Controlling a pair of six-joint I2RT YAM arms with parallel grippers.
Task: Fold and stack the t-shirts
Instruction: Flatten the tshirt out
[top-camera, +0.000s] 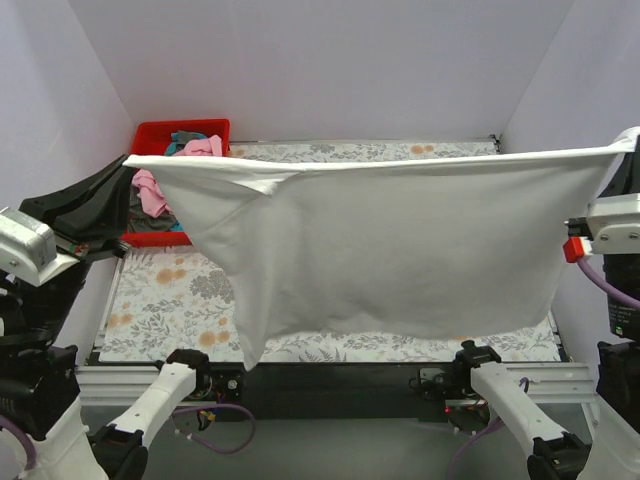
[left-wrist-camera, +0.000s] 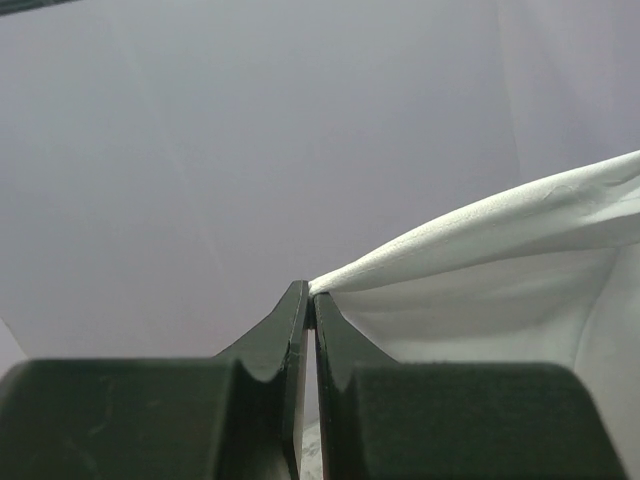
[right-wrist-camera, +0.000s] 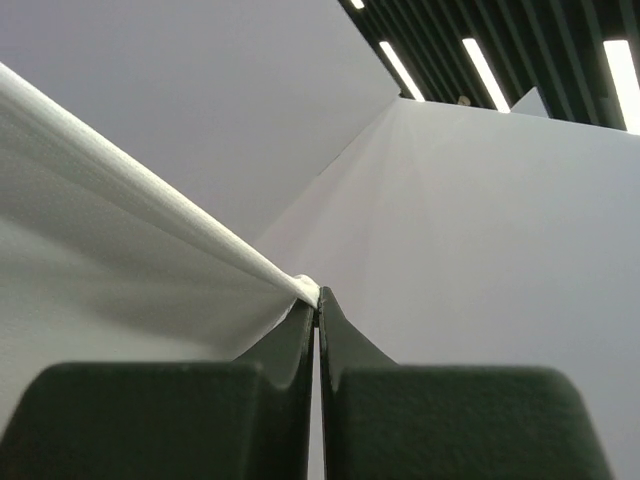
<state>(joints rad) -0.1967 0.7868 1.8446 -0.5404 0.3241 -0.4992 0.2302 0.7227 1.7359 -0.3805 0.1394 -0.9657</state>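
A large white t-shirt (top-camera: 400, 245) hangs stretched wide in the air above the table, its top edge taut from left to right. My left gripper (top-camera: 128, 160) is shut on its left corner; the left wrist view shows the cloth (left-wrist-camera: 480, 230) pinched at the fingertips (left-wrist-camera: 312, 293). My right gripper (top-camera: 628, 145) is shut on the right corner, where the white fabric (right-wrist-camera: 120, 180) runs into the closed tips (right-wrist-camera: 318, 297). More t-shirts, pink (top-camera: 203, 147) and grey-teal, lie heaped in a red bin behind the shirt's left end.
The red plastic bin (top-camera: 160, 133) stands at the table's back left. A floral mat (top-camera: 165, 290) covers the table under the hanging shirt. White walls enclose the left, back and right sides. Both arm bases sit at the near edge.
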